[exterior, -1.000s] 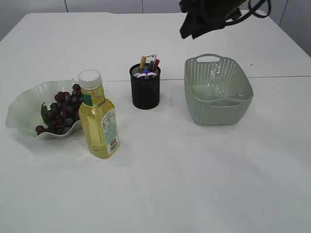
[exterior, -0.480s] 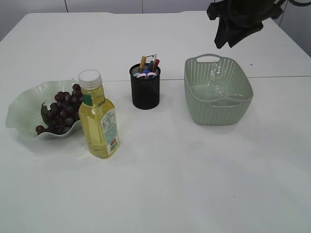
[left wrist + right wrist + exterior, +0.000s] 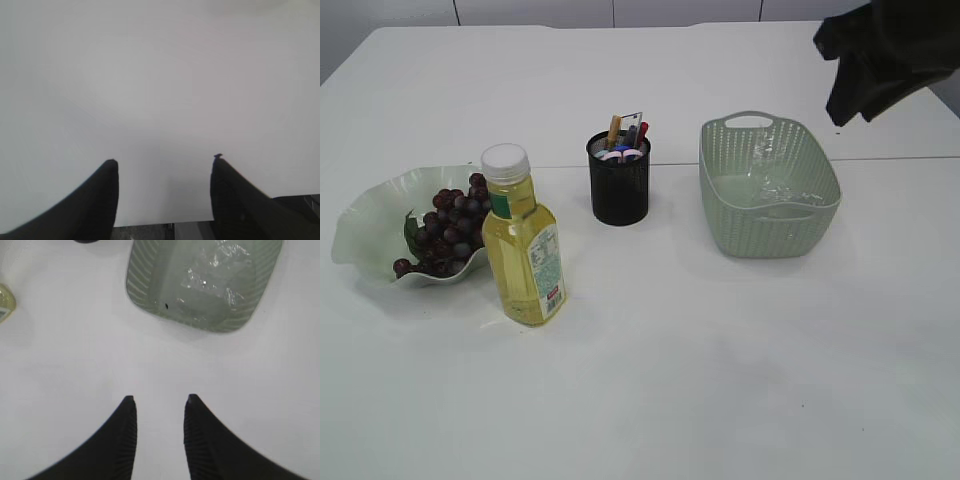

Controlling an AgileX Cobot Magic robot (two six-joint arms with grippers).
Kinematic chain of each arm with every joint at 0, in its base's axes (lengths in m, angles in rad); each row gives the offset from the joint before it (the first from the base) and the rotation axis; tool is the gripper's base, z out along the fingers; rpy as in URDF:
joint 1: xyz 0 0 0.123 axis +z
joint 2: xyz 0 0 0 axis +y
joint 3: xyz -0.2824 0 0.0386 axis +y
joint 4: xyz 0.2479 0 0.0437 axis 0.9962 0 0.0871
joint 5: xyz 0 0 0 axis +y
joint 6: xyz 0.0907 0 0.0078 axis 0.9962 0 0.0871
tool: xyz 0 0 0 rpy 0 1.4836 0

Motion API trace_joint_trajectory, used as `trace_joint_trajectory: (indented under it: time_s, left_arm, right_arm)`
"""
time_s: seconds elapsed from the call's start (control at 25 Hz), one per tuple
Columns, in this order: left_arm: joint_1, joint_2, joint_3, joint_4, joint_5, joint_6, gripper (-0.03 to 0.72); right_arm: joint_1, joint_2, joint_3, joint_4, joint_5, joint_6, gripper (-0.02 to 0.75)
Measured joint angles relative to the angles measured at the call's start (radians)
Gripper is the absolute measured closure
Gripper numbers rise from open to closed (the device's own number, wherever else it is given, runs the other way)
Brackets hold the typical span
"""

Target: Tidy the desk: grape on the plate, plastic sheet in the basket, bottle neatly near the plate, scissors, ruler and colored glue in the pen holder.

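Note:
Dark grapes (image 3: 445,228) lie on the pale green wavy plate (image 3: 360,235) at the left. The yellow oil bottle (image 3: 523,245) stands upright next to the plate. The black mesh pen holder (image 3: 619,185) holds several items, coloured tips showing above its rim. The crumpled clear plastic sheet (image 3: 775,185) lies in the green basket (image 3: 765,235); the right wrist view shows the sheet (image 3: 215,275) in the basket (image 3: 150,295) too. My right gripper (image 3: 159,400) is open and empty, high above the table; its arm (image 3: 880,55) is at the upper right. My left gripper (image 3: 165,162) is open and empty over bare table.
The table's back edge runs along the top of the exterior view. A seam (image 3: 880,158) crosses the table behind the pen holder. The bottle's edge (image 3: 6,302) shows at the left of the right wrist view.
My right arm has swung to the right, from above the basket to the upper right corner. The objects have not moved.

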Motion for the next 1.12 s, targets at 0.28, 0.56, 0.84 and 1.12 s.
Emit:
trace_joint_trajectory:
  time_s: [0.28, 0.56, 0.84, 1.12]
  left_arm:
    - [0.000, -0.151, 0.000, -0.002, 0.049, -0.030, 0.252]
    - [0.000, -0.336, 0.000, -0.003, 0.095, -0.037, 0.252]
    - [0.000, -0.486, 0.000, -0.003, 0.099, -0.037, 0.252]
    - [0.000, -0.634, 0.000, 0.011, 0.105, -0.038, 0.253]
  right_arm:
    - [0.000, -0.253, 0.275, -0.023, -0.048, -0.005, 0.499]
    - [0.000, -0.547, 0.544, -0.026, -0.135, 0.080, 0.483]
    - [0.000, -0.896, 0.692, -0.030, -0.120, 0.135, 0.411]
    - [0.000, -1.215, 0.767, -0.043, 0.011, 0.137, 0.403]
